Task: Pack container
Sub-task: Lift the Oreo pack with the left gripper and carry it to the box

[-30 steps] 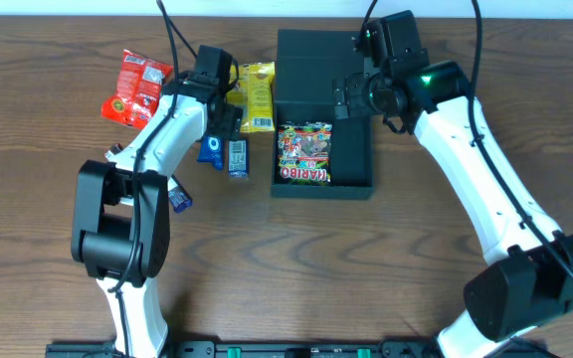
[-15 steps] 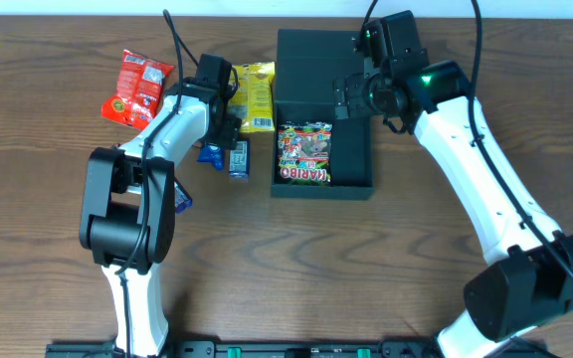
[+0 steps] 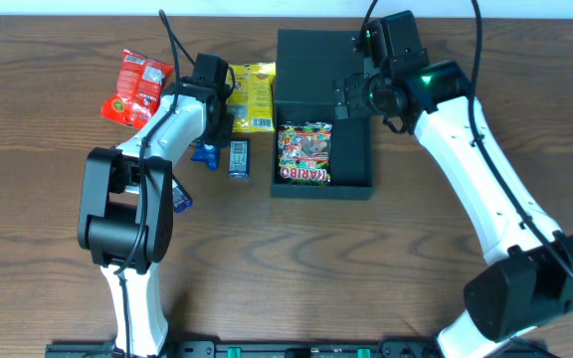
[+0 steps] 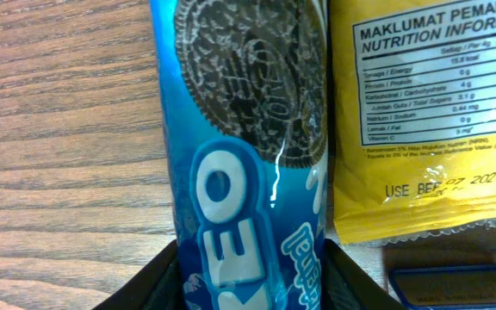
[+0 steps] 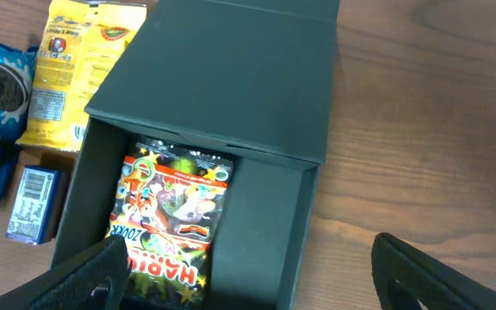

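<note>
A brown wooden table (image 3: 48,249) fills the overhead view, with only a pale strip showing past its far edge; the container (image 3: 352,149), a dark square box, sits at the middle of the far side, its flap lid (image 3: 311,50) folded back flat on the wood behind it; the right arm reaches in from the near right corner, bends at the elbow and hangs its wrist over the back of the box near the hinge; the left arm rises from the near left, stretches away and points its wrist down at the snacks just left of the box; the right gripper (image 5: 250,250) is spread wide and holds nothing, its fingers (image 5: 102,271) hanging over the box; the left gripper (image 4: 248,280) has its jaws set either side of a blue biscuit packet (image 4: 248,129) lying on the wood, their inner faces right at its edges, though I cannot tell whether they pinch it; a gummy sweet bag (image 3: 304,154) lies flat in the left half of the box; a yellow packet (image 3: 257,94) lies just beside the biscuit packet; a red packet (image 3: 135,88) lies well apart, far left; a small blue bar (image 3: 238,157) rests near the box's left wall
</note>
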Robot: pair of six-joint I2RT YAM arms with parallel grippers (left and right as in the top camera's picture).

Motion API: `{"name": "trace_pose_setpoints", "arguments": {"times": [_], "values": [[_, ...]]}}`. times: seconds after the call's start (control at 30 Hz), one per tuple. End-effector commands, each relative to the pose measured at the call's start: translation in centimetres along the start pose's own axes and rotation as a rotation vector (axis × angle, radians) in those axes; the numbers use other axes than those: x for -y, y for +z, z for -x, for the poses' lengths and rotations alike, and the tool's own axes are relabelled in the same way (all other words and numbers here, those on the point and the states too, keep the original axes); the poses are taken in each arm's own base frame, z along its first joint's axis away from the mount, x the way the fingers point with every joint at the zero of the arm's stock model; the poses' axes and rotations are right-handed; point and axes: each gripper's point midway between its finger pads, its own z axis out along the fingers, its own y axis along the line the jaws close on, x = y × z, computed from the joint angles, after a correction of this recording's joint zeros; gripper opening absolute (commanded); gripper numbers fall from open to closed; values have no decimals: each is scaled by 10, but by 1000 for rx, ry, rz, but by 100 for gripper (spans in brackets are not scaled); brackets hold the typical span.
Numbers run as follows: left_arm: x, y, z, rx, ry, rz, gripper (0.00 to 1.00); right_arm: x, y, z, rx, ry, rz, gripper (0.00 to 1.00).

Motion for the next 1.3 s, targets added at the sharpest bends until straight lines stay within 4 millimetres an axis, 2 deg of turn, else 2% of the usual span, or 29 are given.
{"name": "trace_pose_setpoints", "arguments": {"times": [0.0,0.17,0.33,0.47,0.57,0.7,0.77,0.87,0.97,1.07,1.27], "values": [[-2,-3,7,13,-21,-3,38,2,-9,8,29,-1,-7,90],[-4,-4,9,18,-72,-2,32,2,-9,8,29,-1,-7,90],[-9,-19,21,57,-90,16,29,2,-9,8,30,-1,-7,90],[-20,-61,50,176,-124,46,27,6,-9,9,35,7,-12,90],[-23,-91,67,253,-149,40,19,17,-12,12,43,28,-24,90],[-22,-126,78,330,-221,11,18,49,-28,21,85,86,-58,90],[-14,-141,80,355,-219,-22,18,69,-42,26,117,124,-81,90],[10,-157,81,373,-198,-103,18,103,-62,33,168,187,-123,90],[46,-167,77,365,-186,-202,17,141,-81,34,208,256,-174,90],[93,-173,69,343,-162,-278,14,175,-95,29,227,320,-225,90],[179,-192,55,346,-167,-394,14,218,-108,20,241,399,-289,90]]}}
